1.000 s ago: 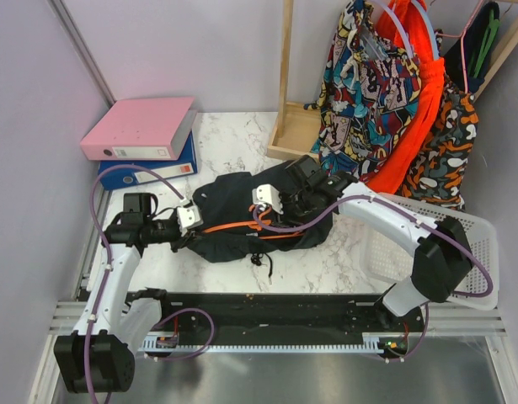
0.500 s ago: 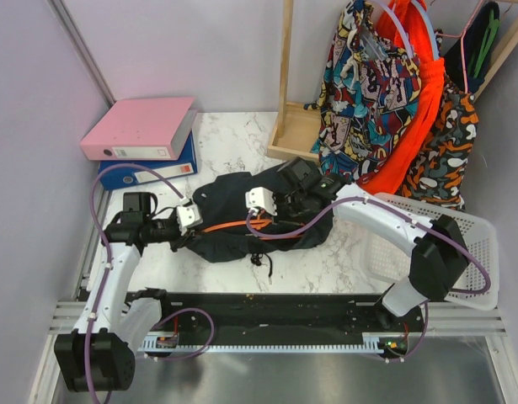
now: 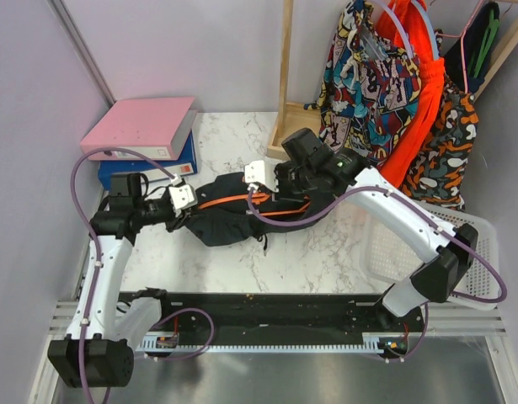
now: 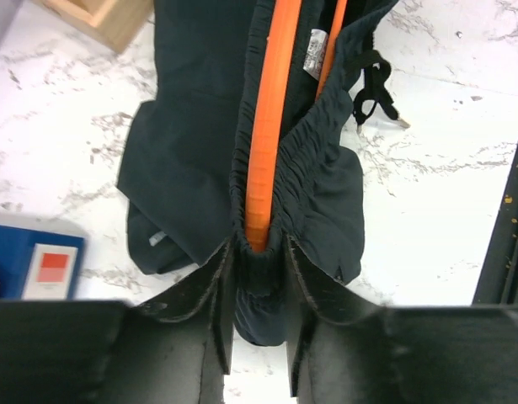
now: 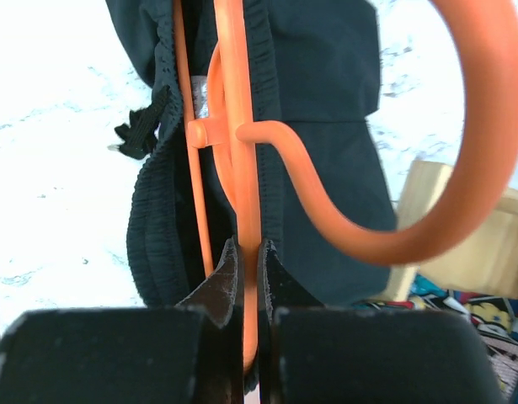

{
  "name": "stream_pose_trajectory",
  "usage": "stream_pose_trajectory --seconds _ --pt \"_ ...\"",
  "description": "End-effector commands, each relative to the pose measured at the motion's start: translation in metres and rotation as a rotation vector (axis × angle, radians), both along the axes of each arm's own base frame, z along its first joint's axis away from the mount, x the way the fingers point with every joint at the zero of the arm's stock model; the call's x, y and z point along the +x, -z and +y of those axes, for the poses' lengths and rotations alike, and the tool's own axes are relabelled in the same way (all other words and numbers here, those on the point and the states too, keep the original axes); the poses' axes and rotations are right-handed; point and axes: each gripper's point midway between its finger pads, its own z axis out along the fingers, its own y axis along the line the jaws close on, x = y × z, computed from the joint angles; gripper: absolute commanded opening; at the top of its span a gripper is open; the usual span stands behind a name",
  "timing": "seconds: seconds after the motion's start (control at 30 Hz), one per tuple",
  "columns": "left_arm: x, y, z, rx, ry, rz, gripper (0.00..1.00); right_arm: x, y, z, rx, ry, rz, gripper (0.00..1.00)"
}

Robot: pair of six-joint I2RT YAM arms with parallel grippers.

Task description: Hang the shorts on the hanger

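Note:
The black shorts (image 3: 233,223) hang stretched between my two grippers over the marble table, and the orange hanger (image 3: 227,200) runs through their waistband. My left gripper (image 3: 184,210) is shut on the bunched waistband (image 4: 259,278) where it wraps the hanger's end (image 4: 264,151). The drawstring (image 4: 372,84) dangles at the shorts' front edge, near the middle. My right gripper (image 3: 271,187) is shut on the hanger's thin bar (image 5: 250,252), just below its curled hook (image 5: 461,168). Shorts fabric (image 5: 326,67) lies behind the bar.
A pink binder (image 3: 141,126) lies on a blue one (image 3: 149,171) at the back left. A wooden stand (image 3: 294,126) rises at the back. Comic-print (image 3: 368,76) and bright orange (image 3: 417,109) garments hang at the right. A white basket (image 3: 427,244) stands at the right.
My right gripper has shut on the hanger's bar. Both arms have moved toward the back, carrying the shorts and hanger with them and pulling them out longer.

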Motion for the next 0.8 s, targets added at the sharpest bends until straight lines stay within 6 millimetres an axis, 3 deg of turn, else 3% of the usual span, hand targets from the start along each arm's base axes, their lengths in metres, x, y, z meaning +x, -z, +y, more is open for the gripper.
stream_pose_trajectory --seconds 0.0,0.13,0.4,0.43,0.47,0.5,0.6,0.63,0.67,0.73,0.77 --pt "-0.003 -0.035 -0.011 -0.068 0.029 -0.042 0.43 -0.004 -0.055 -0.002 0.068 -0.003 -0.072 0.00" --pt "-0.003 -0.048 -0.012 -0.075 0.035 -0.073 0.56 -0.002 -0.077 -0.006 0.077 0.011 -0.110 0.00" --pt "0.000 -0.071 -0.011 -0.071 0.024 -0.126 0.69 0.003 -0.112 -0.014 0.109 0.050 -0.147 0.00" --pt "-0.001 -0.075 -0.011 -0.071 0.025 -0.137 0.79 0.002 -0.121 -0.015 0.119 0.048 -0.159 0.00" --pt "0.000 -0.079 -0.011 -0.072 0.024 -0.147 0.81 0.001 -0.121 -0.017 0.112 0.051 -0.159 0.00" --pt "0.000 -0.087 -0.011 -0.079 0.018 -0.156 0.97 0.002 -0.123 -0.020 0.106 0.063 -0.166 0.00" --pt "0.001 -0.114 -0.013 -0.112 -0.002 -0.193 1.00 0.006 -0.137 -0.028 0.111 0.099 -0.182 0.00" --pt "0.003 -0.123 -0.012 -0.119 -0.013 -0.208 0.99 0.008 -0.150 -0.032 0.124 0.123 -0.210 0.00" --pt "0.008 -0.144 -0.012 -0.128 -0.021 -0.271 1.00 0.009 -0.150 -0.036 0.117 0.152 -0.193 0.00" --pt "0.011 -0.163 -0.012 -0.157 -0.052 -0.289 0.99 0.009 -0.164 -0.040 0.136 0.185 -0.199 0.00" --pt "0.013 -0.183 -0.012 -0.172 -0.055 -0.340 0.99 0.006 -0.159 -0.043 0.118 0.200 -0.169 0.00"
